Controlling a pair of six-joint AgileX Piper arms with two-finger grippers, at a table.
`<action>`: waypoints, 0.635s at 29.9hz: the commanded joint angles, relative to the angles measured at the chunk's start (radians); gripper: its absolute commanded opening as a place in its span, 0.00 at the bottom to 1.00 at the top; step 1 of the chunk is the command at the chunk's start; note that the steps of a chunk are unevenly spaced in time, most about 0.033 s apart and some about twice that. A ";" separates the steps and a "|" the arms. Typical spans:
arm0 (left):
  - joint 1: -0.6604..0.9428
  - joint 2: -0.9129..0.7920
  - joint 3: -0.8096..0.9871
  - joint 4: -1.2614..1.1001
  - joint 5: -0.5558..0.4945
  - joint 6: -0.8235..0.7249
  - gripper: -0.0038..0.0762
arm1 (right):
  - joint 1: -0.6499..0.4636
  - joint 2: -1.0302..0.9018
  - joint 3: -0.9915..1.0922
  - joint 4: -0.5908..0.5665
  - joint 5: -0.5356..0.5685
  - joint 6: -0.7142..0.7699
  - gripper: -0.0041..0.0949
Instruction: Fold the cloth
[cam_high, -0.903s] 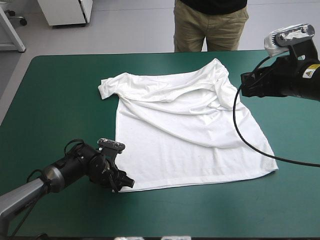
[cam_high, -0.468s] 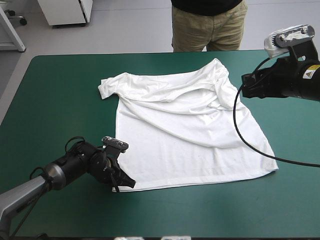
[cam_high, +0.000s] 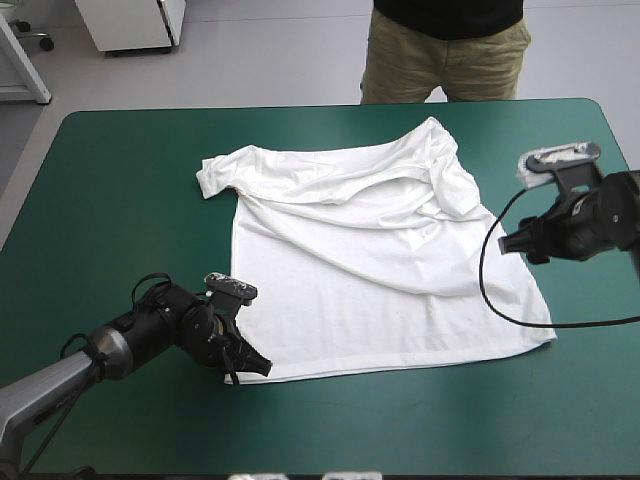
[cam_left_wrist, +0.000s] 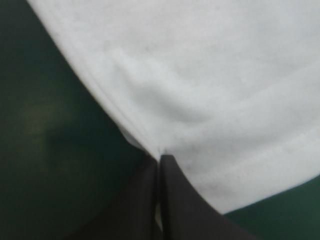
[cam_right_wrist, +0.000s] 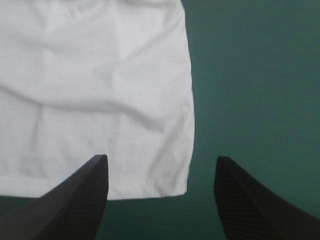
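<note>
Since the earlier frames the right gripper had dropped from up beside the far-right shoulder and come toward the near side, along the right edge of the white, short-sleeved, soft-knit T-shirt. The left gripper had only nudged slightly and sat at the same place. The T-shirt lay spread on the teal-green table cover, hem toward the near edge and collar toward the far edge. The lower body lay flat; the shoulders and the far-right sleeve were rumpled and partly folded over. The left gripper's black fingers were pressed together in a point with the near-left hem corner pinched between them, a sliver of white showing in the seam. The right gripper's fingers stood wide apart and held nothing. In its wrist view the near-right hem corner lay just ahead, roughly between the two fingers. Judged step: securing the second hem corner before the fold. To do it well, I would lower the right gripper until the fingers straddle the corner, taking in the stitched hem rather than the very tip. Hold the left pinch steady meanwhile, so the hem line stays straight and both corners rise level.
</note>
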 joint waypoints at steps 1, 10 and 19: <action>-0.008 0.032 0.019 -0.010 -0.024 -0.002 0.04 | -0.010 -0.009 0.111 -0.055 -0.089 0.061 0.65; -0.008 0.032 0.019 -0.006 -0.024 -0.002 0.04 | -0.130 0.041 0.331 -0.012 -0.266 0.083 0.65; -0.008 0.032 0.019 -0.006 -0.032 -0.002 0.04 | -0.179 0.156 0.333 0.011 -0.290 0.068 0.60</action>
